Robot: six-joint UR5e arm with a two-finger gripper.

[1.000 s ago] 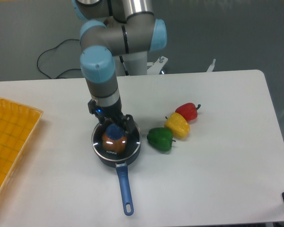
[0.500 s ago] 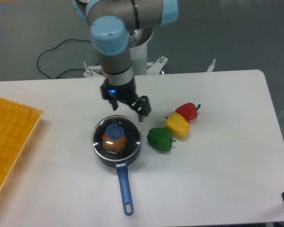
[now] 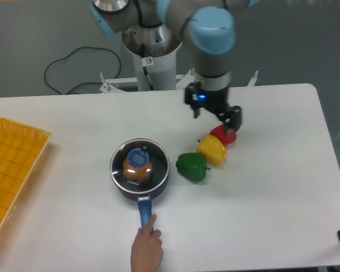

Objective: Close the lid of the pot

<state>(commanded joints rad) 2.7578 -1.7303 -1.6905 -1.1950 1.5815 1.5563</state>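
The black pot (image 3: 160, 182) stands left of the table's centre, its blue handle (image 3: 144, 210) pointing toward the front edge. The glass lid (image 3: 154, 158) lies flat on the pot's rim, blue knob (image 3: 139, 157) up, and an orange object shows through the glass. My gripper (image 3: 217, 119) hangs well to the right of the pot, above the red pepper (image 3: 225, 136). It is open and holds nothing.
A yellow pepper (image 3: 212, 150) and a green pepper (image 3: 191, 166) lie in a row with the red one, just right of the pot. A person's hand (image 3: 146, 249) reaches in from the front edge and touches the handle's end. An orange tray (image 3: 11, 170) sits at the left edge.
My gripper has let go of the lid knob, risen and swung right from over the pot to above the peppers. A hand has appeared at the pot handle.
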